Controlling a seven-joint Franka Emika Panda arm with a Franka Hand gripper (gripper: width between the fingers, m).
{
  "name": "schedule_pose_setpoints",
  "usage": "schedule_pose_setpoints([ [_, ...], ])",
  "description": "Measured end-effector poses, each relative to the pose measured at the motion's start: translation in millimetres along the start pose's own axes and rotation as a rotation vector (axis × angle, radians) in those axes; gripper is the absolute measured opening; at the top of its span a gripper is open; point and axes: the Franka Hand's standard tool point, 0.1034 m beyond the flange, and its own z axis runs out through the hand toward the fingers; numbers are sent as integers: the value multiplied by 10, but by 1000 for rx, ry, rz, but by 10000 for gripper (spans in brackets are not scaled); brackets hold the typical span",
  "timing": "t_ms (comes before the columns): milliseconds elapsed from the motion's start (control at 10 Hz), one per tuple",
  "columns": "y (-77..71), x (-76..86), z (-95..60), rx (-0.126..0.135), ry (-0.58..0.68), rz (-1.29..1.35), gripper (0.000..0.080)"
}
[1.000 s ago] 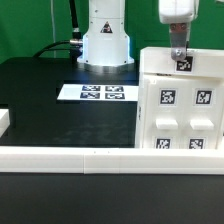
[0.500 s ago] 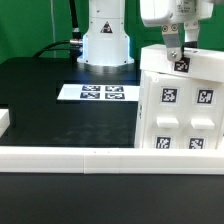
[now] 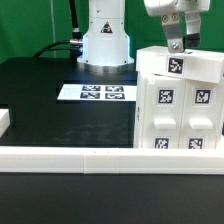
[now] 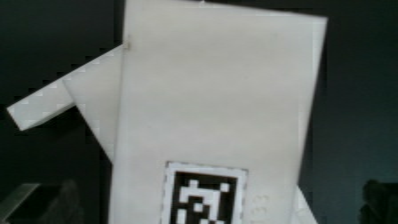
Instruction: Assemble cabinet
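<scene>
Where the scene lies nearest the exterior camera, a long white plastic rail (image 3: 80,158) runs across the front edge of the black table (image 3: 40,100). Just behind it, at the exterior view's right, stands the cabinet (image 3: 180,105), a large white boxy plastic body whose front face carries several square black-and-white tags. Half a second ago its top panel was already tipped, much as it is now, its edge toward the exterior view's left raised, and the tag on it has turned with it. Farther back, flat on the table toward the middle, lies the marker board (image 3: 103,92), unmoved. Behind it rises the white base of the arm (image 3: 106,40).

The gripper (image 3: 176,45) reaches down onto the cabinet's top panel from above and has shifted slightly toward the exterior view's right and up since the earlier frame. Its dark fingers (image 3: 173,44) appear to meet the panel's upper edge, yet they are open and do not pinch it. The wrist view shows a white panel (image 4: 214,110) close up, one tag visible near its end.
</scene>
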Motion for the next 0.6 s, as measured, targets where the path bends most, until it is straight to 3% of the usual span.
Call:
schedule_pose_setpoints([
  [300, 3, -9, 17, 2, 2, -48, 797],
  [600, 35, 30, 56, -73, 5, -312, 797],
])
